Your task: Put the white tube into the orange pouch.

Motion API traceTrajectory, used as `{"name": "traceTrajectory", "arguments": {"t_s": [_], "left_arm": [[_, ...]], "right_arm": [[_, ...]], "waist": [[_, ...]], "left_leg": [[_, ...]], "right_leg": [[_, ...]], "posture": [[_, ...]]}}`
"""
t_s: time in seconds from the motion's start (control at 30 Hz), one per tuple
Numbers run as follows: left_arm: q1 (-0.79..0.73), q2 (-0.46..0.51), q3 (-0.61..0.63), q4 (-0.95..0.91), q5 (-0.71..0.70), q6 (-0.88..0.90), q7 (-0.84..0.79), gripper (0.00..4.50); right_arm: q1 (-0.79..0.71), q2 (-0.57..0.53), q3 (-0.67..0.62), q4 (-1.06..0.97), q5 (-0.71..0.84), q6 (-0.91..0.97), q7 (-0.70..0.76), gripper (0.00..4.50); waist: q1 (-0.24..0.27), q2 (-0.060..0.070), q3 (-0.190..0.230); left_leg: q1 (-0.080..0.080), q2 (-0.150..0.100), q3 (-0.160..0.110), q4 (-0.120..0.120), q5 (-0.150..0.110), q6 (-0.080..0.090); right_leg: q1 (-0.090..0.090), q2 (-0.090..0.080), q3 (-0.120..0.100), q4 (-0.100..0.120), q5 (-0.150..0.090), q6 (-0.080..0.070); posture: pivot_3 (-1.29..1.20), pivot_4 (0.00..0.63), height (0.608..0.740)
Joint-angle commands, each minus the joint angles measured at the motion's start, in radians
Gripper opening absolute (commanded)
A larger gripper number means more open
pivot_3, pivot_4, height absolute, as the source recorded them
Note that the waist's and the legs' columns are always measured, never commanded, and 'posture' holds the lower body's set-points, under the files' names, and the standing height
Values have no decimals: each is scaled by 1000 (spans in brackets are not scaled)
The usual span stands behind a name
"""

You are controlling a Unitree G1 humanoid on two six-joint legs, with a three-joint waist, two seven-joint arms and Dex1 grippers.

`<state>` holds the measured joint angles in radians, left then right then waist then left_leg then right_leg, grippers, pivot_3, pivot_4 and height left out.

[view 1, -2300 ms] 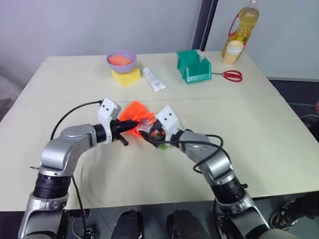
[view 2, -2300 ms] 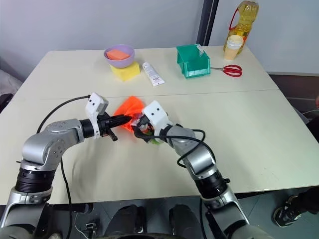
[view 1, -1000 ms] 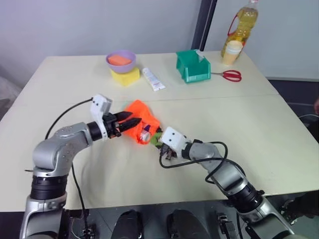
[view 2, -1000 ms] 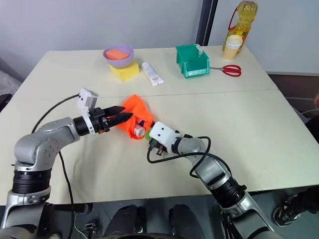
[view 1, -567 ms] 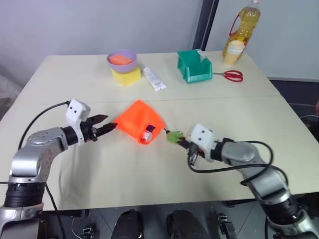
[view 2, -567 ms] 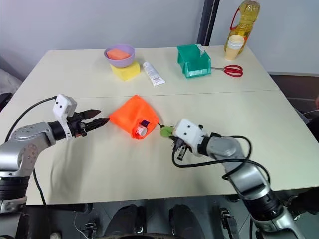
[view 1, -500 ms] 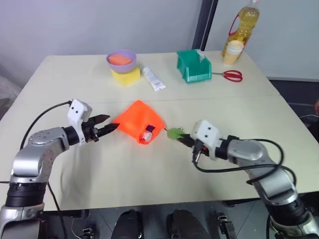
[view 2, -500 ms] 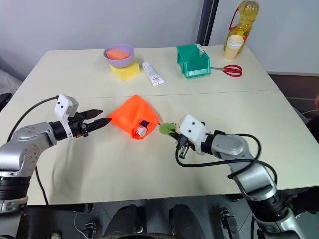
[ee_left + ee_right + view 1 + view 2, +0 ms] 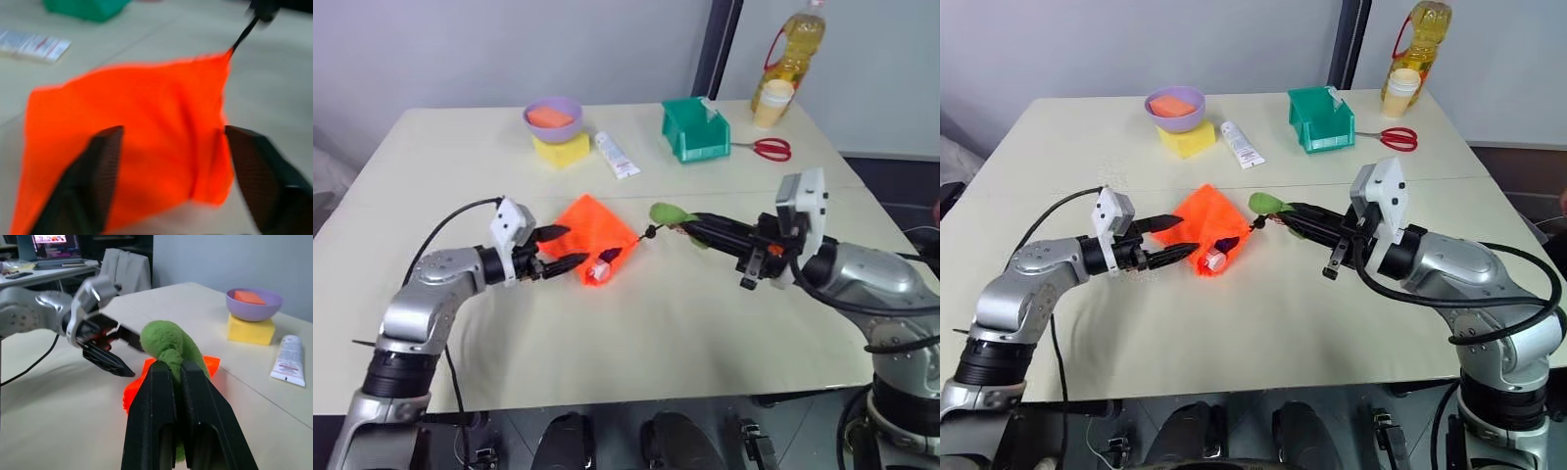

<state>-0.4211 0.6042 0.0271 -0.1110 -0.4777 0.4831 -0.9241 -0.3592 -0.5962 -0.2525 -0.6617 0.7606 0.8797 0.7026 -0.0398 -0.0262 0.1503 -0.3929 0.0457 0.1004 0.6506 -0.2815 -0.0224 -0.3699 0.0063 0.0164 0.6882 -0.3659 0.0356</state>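
On table [image 9: 724, 323]: 1 orange pouch [image 9: 592, 230], 1 tube.

Bright, even light falls on the pale table [image 9: 509, 333], and shadows under the arms are soft and faint. The left wrist view is smeared with blur, the orange pouch [image 9: 132, 132] fuzzy-edged. The right wrist view is sharp up close and softer far back.

A bright orange pouch [image 9: 592, 231] with a thin black cord [image 9: 642, 235] is seen on the cream table [image 9: 607, 333], and a green plush toy in the right claw. Black fingers are shown on both claws. A lilac bowl [image 9: 552, 118], yellow sponge [image 9: 560, 150], teal bin [image 9: 694, 130] and red-handled scissors [image 9: 766, 148] are visible.
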Motion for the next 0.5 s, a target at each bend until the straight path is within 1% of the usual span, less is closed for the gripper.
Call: {"name": "traceTrajectory", "arguments": {"t_s": [0.03, 0.13, 0.27, 0.33, 0.4, 0.5], "left_arm": [[-57, -16, -22, -10, 10, -54, -30, 4427], [-117, -58, -104, 31, 53, -109, -81, 4427], [-175, -103, -169, 114, 109, -189, -126, 4427], [-207, -128, -198, 179, 137, -229, -149, 4427], [-261, -170, -225, 284, 160, -268, -177, 4427], [-321, -215, -242, 394, 174, -295, -224, 4427]], "right_arm": [[-12, -2, -23, -1, 47, -25, -22, 0], [-6, -13, -27, 10, 54, -35, -28, 0], [23, -43, -40, 8, 68, -46, -19, 0], [39, -61, -49, 5, 73, -46, -21, 0], [64, -82, -65, 0, 78, -49, -23, 0], [97, -103, -78, -10, 83, -55, -25, 0]], "waist": [[0, 0, 0], [0, 0, 0], [4, 0, 0], [5, 0, 0], [6, 0, 0], [10, 0, 0]], "left_leg": [[0, 0, 0, 0, 0, 0], [0, 0, 0, 0, 2, -3], [0, 0, 1, 0, 2, -4], [0, 0, 1, 0, 2, -4], [0, 0, 1, 0, 2, -3], [0, 0, 1, 1, 2, -3]], "right_leg": [[0, 0, 0, 0, 0, 0], [0, 0, 0, 0, 0, 0], [0, 0, 0, -1, 0, 0], [0, 1, 0, -1, 0, 0], [0, 1, 0, -1, 0, 0], [0, 1, 0, -1, 0, 0]], "posture": [[0, 150, 740], [0, 150, 740], [0, 150, 740], [0, 150, 740], [0, 150, 740], [0, 150, 740]]}}
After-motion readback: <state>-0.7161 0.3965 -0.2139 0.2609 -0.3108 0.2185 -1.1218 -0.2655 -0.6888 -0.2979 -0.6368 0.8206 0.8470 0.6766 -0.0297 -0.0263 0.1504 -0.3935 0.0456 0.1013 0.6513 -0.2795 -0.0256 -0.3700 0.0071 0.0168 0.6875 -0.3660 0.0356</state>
